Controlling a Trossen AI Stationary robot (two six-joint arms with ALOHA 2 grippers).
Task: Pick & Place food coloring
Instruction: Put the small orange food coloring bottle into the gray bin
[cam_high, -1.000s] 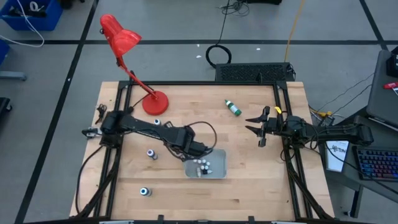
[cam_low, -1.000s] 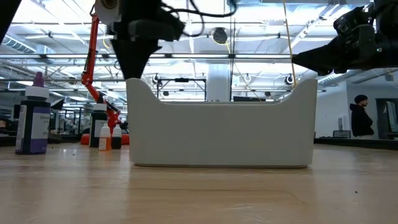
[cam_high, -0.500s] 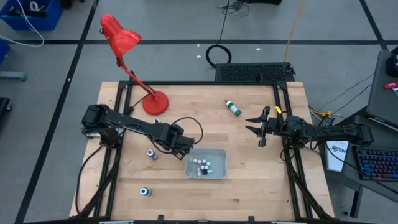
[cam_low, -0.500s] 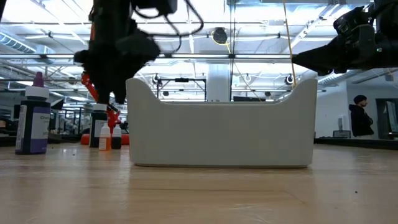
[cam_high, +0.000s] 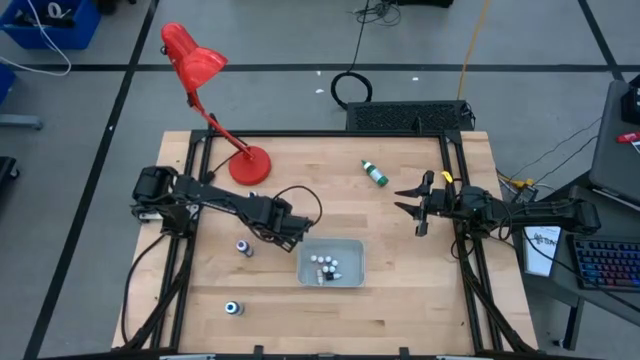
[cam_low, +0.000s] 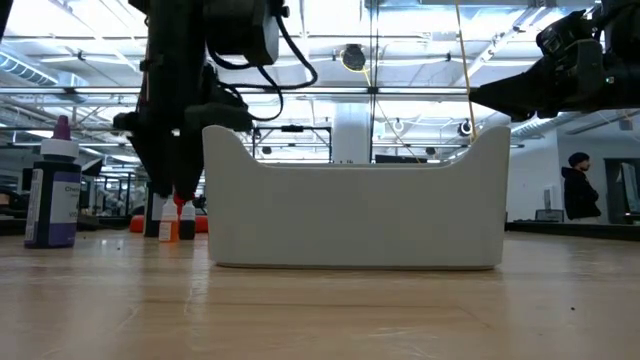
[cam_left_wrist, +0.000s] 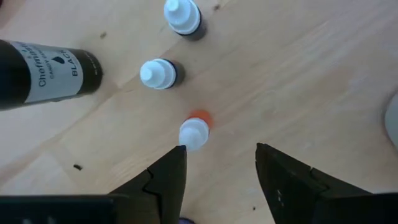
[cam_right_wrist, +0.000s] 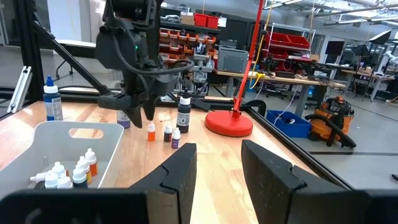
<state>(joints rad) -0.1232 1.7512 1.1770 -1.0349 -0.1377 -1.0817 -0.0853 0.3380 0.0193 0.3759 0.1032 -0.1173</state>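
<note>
Two arms show from above. The left gripper (cam_high: 291, 232), which hung over the pale tray (cam_high: 353, 262) a second ago, now sits just beside the tray's left edge, over bare wood near the red lamp (cam_high: 250, 165). The right gripper (cam_high: 412, 207) is unchanged, waiting spread apart at the table's right side. Inside the tray stands a cluster of small food coloring bottles (cam_high: 322, 268); a green bottle (cam_high: 375, 174) lies well apart near the back, and two more stand alone on the left (cam_high: 242, 247) (cam_high: 232, 308).

At table height, the left arm has shifted leftward off the tray wall (cam_low: 355, 210) and hangs before an orange bottle (cam_low: 168, 226); a purple bottle (cam_low: 52, 195) stands far left.

Left wrist camera: the fingers (cam_left_wrist: 166, 177) are parted and empty, hovering over an orange-bodied bottle (cam_left_wrist: 194, 132), with two dark ones (cam_left_wrist: 160, 74) (cam_left_wrist: 183, 16) and a black-labelled bottle (cam_left_wrist: 46, 71) near.

Right wrist camera: its fingers (cam_right_wrist: 177, 171) are spread, holding nothing; the tray (cam_right_wrist: 106, 134) holds several white-capped bottles (cam_right_wrist: 69, 173).
</note>
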